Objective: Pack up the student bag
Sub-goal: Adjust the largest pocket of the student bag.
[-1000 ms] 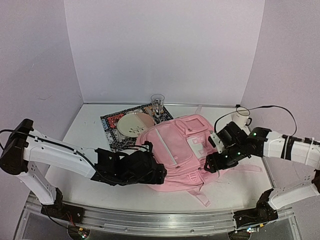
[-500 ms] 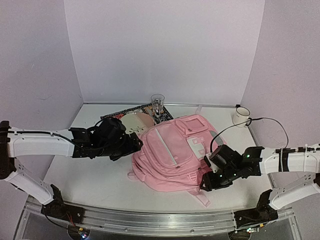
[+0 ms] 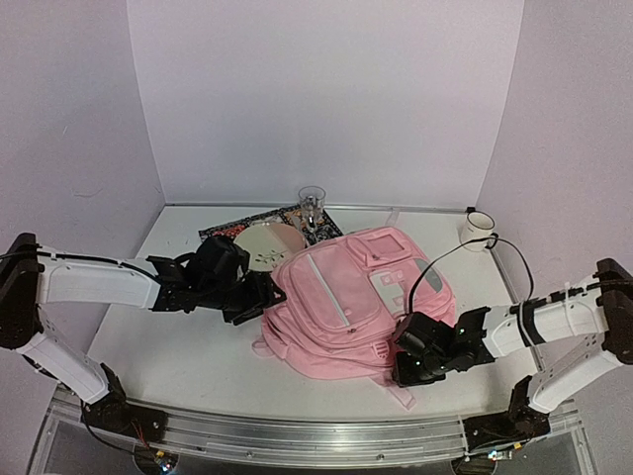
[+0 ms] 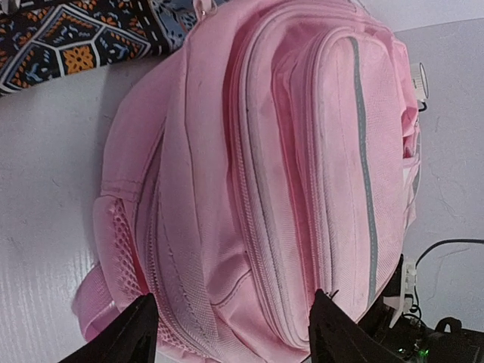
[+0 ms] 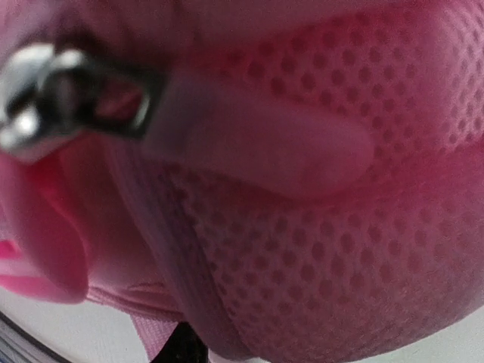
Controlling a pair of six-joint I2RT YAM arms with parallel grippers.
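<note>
Top external. Shows student bag (image 3: pixel 346 297) lying front-up in the middle of the bench (image 3: pixel 168 346), white patch (image 3: pixel 388 287) facing up, one strap (image 3: pixel 401 394) trailing off the near edge. Puts left claw (image 3: pixel 259 297) low at the bag's left side, just beside the fabric, jaws spread. Puts right claw (image 3: pixel 407 368) against the bag's near right corner; cannot tell here whether spread or pressed together. Behind the bag, notes patterned cloth (image 3: pixel 220 245) with a plate (image 3: pixel 265 245) on it, clear glass (image 3: pixel 313 203) at the cloth's far edge, white mug (image 3: pixel 478 230) well apart at far right.

Left wrist. Looks along the bag, filling most of the frame: grey stripe (image 4: pixel 363 151) down the front pocket, mesh side pocket (image 4: pixel 125 253) lower left, patterned cloth top left. Catches both black fingertips (image 4: pixel 141 333) at the bottom edge, set wide apart; cannot tell if touching the fabric.

Right wrist. Sits right up against pink mesh fabric (image 5: pixel 340 249), blurred. Shows metal zip slider (image 5: pixel 41 98) upper left, pale pull tab (image 5: pixel 265 147) lying rightward across the mesh. Own fingers not made out; cannot tell claw state.
</note>
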